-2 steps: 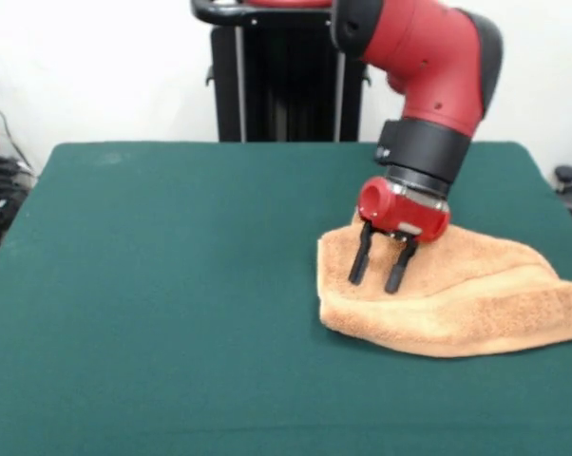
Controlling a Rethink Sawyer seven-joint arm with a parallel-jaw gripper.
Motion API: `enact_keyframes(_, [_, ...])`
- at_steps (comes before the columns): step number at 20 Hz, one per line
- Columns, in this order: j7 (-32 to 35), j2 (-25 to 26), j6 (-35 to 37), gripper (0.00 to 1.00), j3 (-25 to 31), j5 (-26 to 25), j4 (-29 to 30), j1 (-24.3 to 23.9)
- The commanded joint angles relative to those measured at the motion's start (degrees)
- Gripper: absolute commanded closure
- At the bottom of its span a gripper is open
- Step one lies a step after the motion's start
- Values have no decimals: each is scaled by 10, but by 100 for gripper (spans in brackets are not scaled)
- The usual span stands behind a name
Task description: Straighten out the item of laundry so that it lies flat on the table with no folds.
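Nearest you, the towel [457, 299] lies doubled over on the table [172, 285], on the picture's right, its thick folded edge facing the camera. Your gripper [378, 275] hangs spread and empty over its left part; pinch only the top layer, then peel it back.

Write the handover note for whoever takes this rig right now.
Pincer: open, empty, its two black fingers pointing down over the towel's left part; contact cannot be told.
Towel: on the table, at the right side in the front view, bunched, with a fold ridge across it, its right end running out of the picture.
Done: nothing flat yet.
Left: grip an edge, pull the folds out, spread it flat.
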Motion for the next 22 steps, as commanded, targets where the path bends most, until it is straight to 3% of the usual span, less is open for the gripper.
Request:
enact_keyframes(1, [208, 75, -170, 0, 38, 95, 47, -16])
enact_keyframes(5, [184, 78, -153, 0, 48, 109, 39, -21])
enact_keyframes(12, [116, 58, -26, 0, 43, 112, 29, -16])
enact_keyframes(15, [110, 60, -8, 0, 35, 122, 27, -10])
enact_keyframes(22, [102, 46, -2, 0, 23, 78, 44, -28])
